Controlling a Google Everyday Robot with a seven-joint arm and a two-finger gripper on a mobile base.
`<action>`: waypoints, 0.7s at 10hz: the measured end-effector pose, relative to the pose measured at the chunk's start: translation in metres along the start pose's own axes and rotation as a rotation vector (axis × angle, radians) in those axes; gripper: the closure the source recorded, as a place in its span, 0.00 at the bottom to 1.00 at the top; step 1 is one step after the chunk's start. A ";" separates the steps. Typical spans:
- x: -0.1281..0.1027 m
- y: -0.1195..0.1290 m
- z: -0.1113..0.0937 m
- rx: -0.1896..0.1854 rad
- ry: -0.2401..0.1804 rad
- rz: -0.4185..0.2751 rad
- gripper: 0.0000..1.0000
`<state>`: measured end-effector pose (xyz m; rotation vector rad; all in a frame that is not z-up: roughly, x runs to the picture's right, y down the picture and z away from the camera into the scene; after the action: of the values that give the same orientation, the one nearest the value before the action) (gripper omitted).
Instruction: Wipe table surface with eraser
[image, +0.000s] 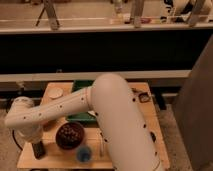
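On the table (150, 117), the gripper (38, 149) stands at the near left edge, left of the dark bowl (69, 135); the dark eraser seems to sit under it, though I cannot tell its grip. A blue cup (83, 154) lies right of the bowl, the green tray (81, 86) beyond it.

A wide dark wall band (100, 55) runs across the far side, with a pale rail (50, 77) along its foot and a lighter ledge (90, 29) above it carrying slanted posts (50, 14). On the right, a tall grey-brown panel (197, 100) stands. The floor (175, 145) is grey and speckled. The light is dim and warm. The gripper (38, 149) is at the near left corner of the desk (149, 120).
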<state>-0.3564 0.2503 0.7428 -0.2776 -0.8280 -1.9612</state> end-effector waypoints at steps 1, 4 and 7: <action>0.001 -0.001 0.000 -0.005 -0.005 -0.009 0.77; 0.017 -0.025 0.017 -0.026 -0.015 -0.060 0.50; 0.027 -0.037 0.026 -0.041 -0.020 -0.089 0.24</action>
<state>-0.4046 0.2605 0.7597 -0.2894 -0.8267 -2.0635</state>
